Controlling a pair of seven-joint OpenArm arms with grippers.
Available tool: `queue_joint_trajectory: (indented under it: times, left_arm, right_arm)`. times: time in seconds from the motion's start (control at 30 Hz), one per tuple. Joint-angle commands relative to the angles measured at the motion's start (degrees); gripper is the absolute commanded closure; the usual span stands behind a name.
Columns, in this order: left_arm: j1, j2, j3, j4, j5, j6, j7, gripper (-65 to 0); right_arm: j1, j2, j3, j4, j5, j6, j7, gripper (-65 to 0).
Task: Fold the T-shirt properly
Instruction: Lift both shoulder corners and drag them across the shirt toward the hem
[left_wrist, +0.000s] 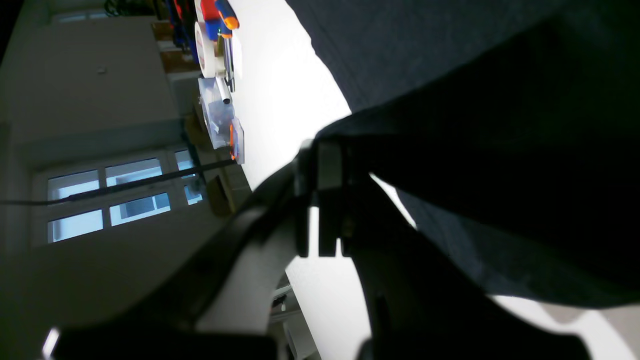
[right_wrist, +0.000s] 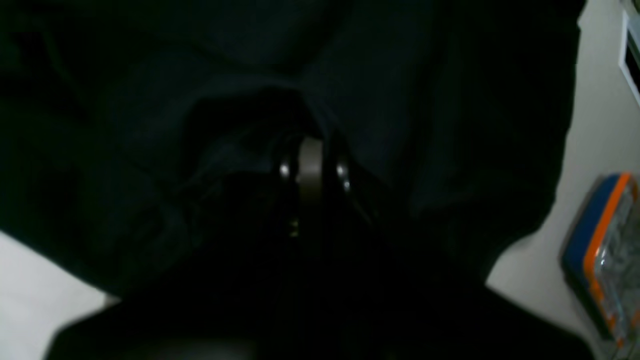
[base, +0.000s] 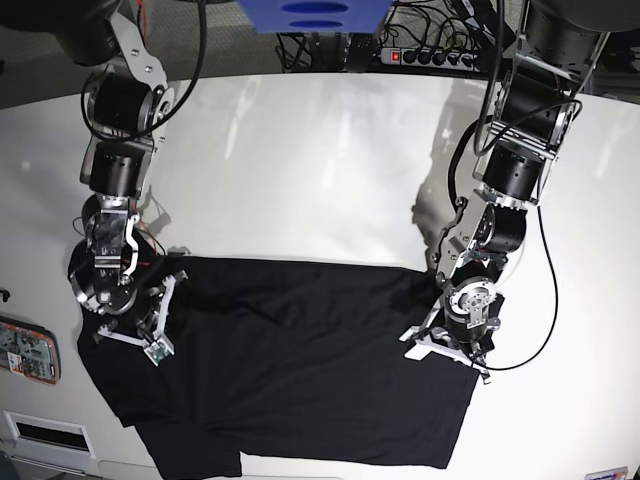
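**Uneven pinch could skew the fold**

Both claws are pressed together on cloth. Left gripper (base: 447, 345) pinches the shirt (base: 290, 370) at its edge nearest that arm; right gripper (base: 160, 325) pinches the opposite side. Black fabric lies spread flat on the table (base: 330, 170), its lower hem close to the table's near edge. Beyond the shirt the table is bare. Likely risks: a thin pinch slipping, or unequal lifting dragging the hem off the table.

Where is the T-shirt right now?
In the base view the T-shirt lies on the white table's near edge, between the left gripper and right gripper.
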Motion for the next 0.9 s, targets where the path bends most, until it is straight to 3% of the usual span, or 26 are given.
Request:
queue_joint_trajectory:
  times: [0.0,0.27,0.4,0.5,0.73,0.77,0.87]
  left_arm:
    - [-1.71,-0.2,-0.42,0.68,0.79,0.94,-0.07,0.0]
    - [-1.53,-0.28,-0.51,0.77,0.79,1.29,-0.07,0.0]
    - [-1.45,-0.28,-0.51,0.68,0.88,7.89,0.02,0.0]
    - [-1.45,-0.28,-0.51,0.59,0.88,11.67,0.11,0.0]
    - [-1.36,-0.28,-0.24,-1.43,1.58,12.98,0.28,0.0]
    - [-1.36,-0.28,-0.24,-2.39,2.64,12.98,0.28,0.0]
    - [-0.57,-0.11,-0.24,-4.5,6.59,12.98,0.02,0.0]
  right_arm:
    - [3.52,0.61,-1.23,0.84,0.59,-0.65,1.44,0.0]
    - [6.15,2.72,-8.79,-4.96,0.59,-1.44,2.67,0.0]
    - [6.24,4.39,-13.37,-8.92,0.59,-6.72,4.52,0.0]
    - [6.86,4.48,-16.09,-10.67,0.59,-8.04,5.93,0.0]
    - [7.3,4.48,-15.39,-10.5,0.76,-8.92,6.1,0.0]
    - [7.3,4.48,-14.42,-10.5,0.76,-10.76,6.19,-0.9]
    - [7.21,4.48,-12.22,-10.5,0.76,-17.27,6.28,-16.3]
